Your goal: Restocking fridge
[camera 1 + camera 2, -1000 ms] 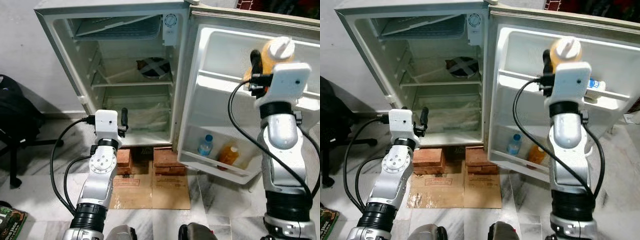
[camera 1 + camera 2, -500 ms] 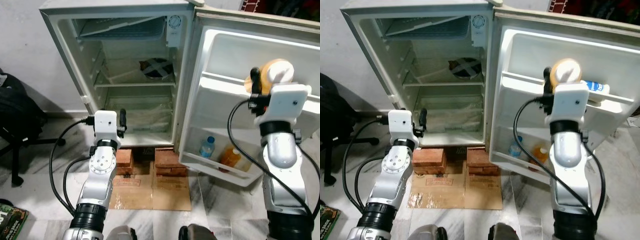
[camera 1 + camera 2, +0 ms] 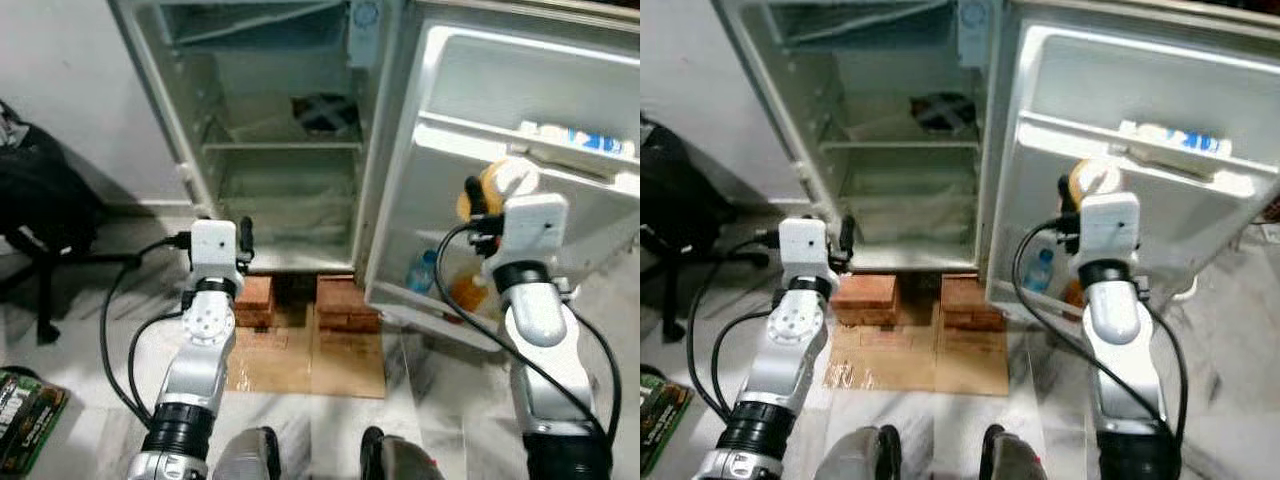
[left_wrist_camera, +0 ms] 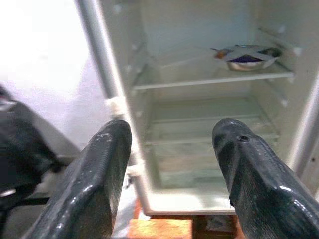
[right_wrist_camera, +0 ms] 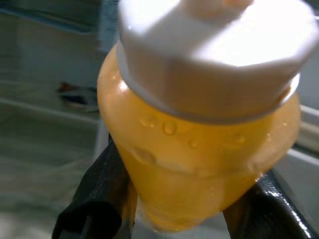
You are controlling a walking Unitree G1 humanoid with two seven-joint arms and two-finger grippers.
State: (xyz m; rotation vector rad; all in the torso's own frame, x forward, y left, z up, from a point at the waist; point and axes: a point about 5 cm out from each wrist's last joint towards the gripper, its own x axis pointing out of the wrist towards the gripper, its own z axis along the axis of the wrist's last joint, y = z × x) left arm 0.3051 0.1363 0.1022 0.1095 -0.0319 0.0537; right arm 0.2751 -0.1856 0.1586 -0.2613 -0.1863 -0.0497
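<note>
My right gripper (image 3: pixel 488 200) is shut on an orange juice bottle (image 3: pixel 500 186) with a white cap, held upright in front of the open fridge door (image 3: pixel 520 90), just below its upper shelf rail. In the right wrist view the bottle (image 5: pixel 199 149) sits between the black fingers (image 5: pixel 94 209). The door's bottom shelf holds a small blue-capped water bottle (image 3: pixel 423 272) and another orange bottle (image 3: pixel 467 293). My left gripper (image 4: pixel 172 149) is open and holds nothing; it hangs low in front of the fridge's open compartment (image 3: pixel 285 190).
A foil-covered bowl (image 3: pixel 322 112) sits on the inner shelf. A white-and-blue pack (image 3: pixel 575 137) lies on the door's upper shelf. The fridge stands on bricks (image 3: pixel 347 302) over cardboard (image 3: pixel 310 355). A black chair (image 3: pixel 40 210) stands to the left, and a green book (image 3: pixel 25 415) lies on the floor.
The right gripper has lowered the juice bottle from above the door's upper shelf to just below its rail. The camera has tilted down and shifted; the left arm holds its place.
</note>
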